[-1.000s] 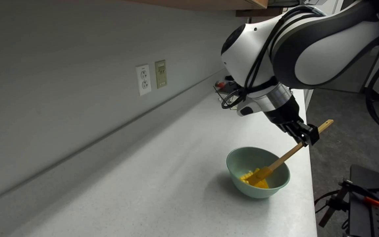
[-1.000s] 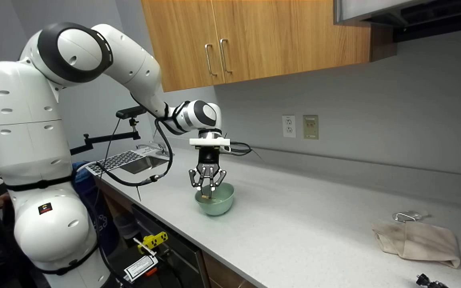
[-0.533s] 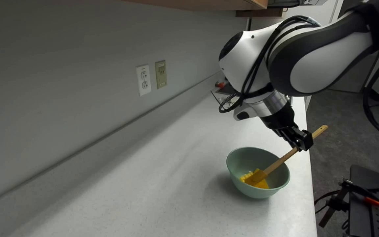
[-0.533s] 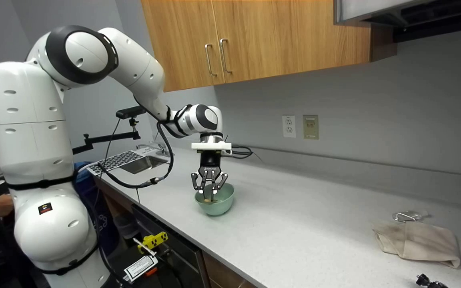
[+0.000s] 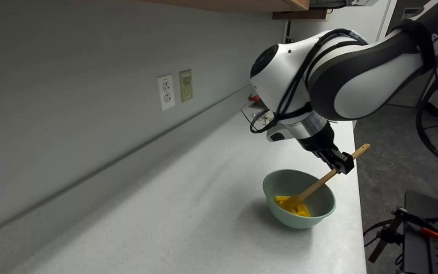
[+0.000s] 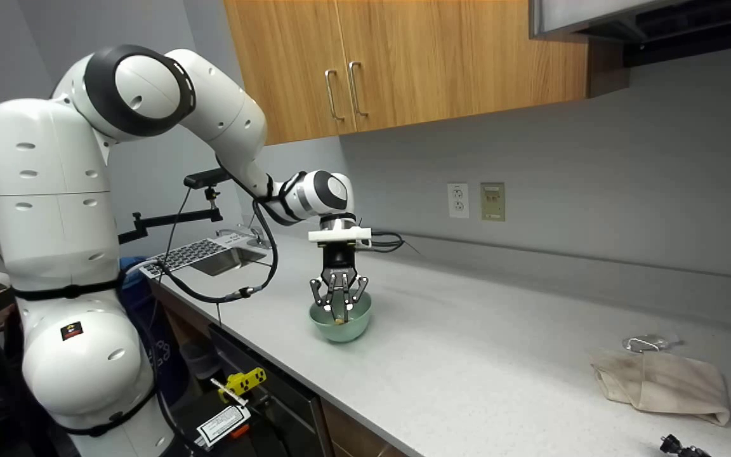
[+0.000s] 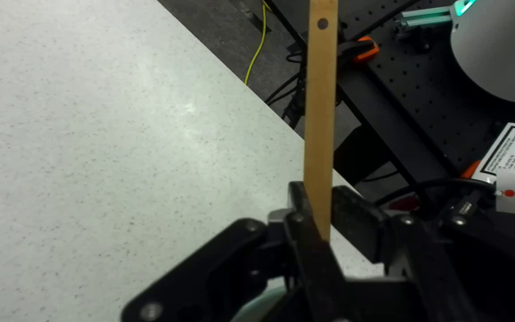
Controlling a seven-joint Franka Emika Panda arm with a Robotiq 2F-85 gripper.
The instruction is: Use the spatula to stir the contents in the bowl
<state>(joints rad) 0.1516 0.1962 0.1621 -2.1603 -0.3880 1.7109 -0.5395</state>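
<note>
In an exterior view the pale mint-green bowl (image 5: 297, 223) stands upright on the counter, close to its front edge. Yellow contents (image 5: 302, 211) lie at its bottom, and the orange-yellow flat end of the spatula (image 5: 319, 183) rests among them. My gripper (image 5: 343, 165) is shut on the wooden handle, above and beside the bowl's rim, the stick slanting down into it. Seen from the wrist, the handle (image 7: 321, 103) passes between the two black fingers (image 7: 356, 219); only a sliver of bowl (image 7: 262, 304) shows below. Contents are hidden in the exterior view with the gripper (image 6: 340, 309) facing it.
The white counter (image 5: 173, 220) runs along a grey wall with outlets (image 5: 166, 92). A wooden cabinet (image 6: 435, 63) hangs overhead. Farther along lie a folded beige cloth (image 6: 664, 384) and a dark plug (image 6: 683, 446); a sink (image 6: 229, 260) is behind the arm.
With the spatula still held, my gripper has moved left and slightly down in one exterior picture. The flat end has shifted left in the bowl, and the yellow bits lie differently around it.
</note>
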